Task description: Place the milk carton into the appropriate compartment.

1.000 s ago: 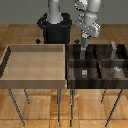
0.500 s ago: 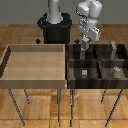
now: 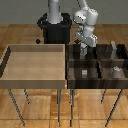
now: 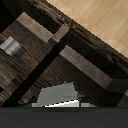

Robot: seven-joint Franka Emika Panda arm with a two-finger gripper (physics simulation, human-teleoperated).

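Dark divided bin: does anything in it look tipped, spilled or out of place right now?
Nothing stands out. The small cube, tall box and a third item each sit in separate compartments of the dark bin. The milk carton seems held by the gripper above it.

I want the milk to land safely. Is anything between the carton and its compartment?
Nothing visible does. The milk carton sits at the end effector, right above the dark bin's back compartment, with only its wooden floor below.
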